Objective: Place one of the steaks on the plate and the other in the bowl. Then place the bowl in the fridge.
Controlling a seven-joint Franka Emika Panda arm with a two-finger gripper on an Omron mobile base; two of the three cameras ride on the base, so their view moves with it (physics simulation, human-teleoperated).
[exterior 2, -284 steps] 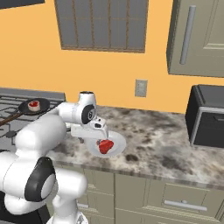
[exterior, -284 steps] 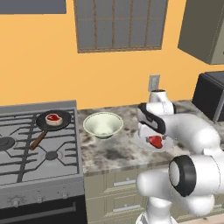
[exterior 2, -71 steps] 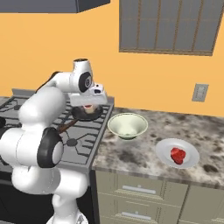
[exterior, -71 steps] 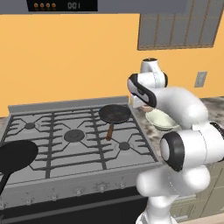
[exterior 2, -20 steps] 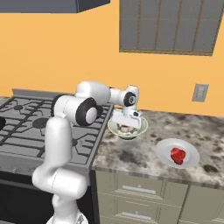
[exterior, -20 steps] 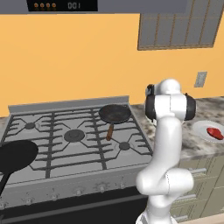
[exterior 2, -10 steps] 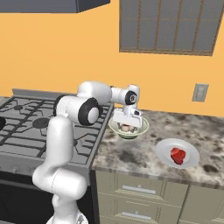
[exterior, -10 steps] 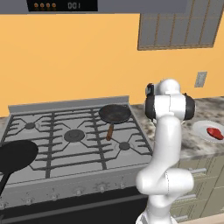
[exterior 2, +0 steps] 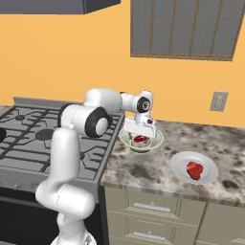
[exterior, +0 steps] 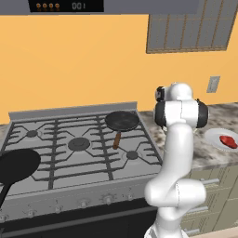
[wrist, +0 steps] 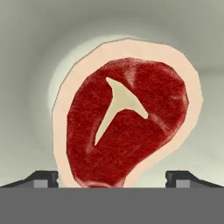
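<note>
Left base view: one steak (exterior: 227,140) lies on the white plate (exterior: 212,138) on the marbled surface (exterior: 201,153), right of the stove (exterior: 69,148). Right base view: the hand (exterior 2: 140,135) hangs low over the pale bowl (exterior 2: 154,143), which sits near the stove edge, well apart from the plate and holding the second steak (exterior 2: 139,139); the bowl looks rigid, light and probably slick, so its flared rim seems the place to grip. Hand view: fingertips (wrist: 43,178) spread wide and holding nothing, flanking that flat red steak with its pale fat border on the bowl floor.

Display (exterior: 65,6) above stove: pale grey digits, possibly "001"; blurred. No other legible text.
</note>
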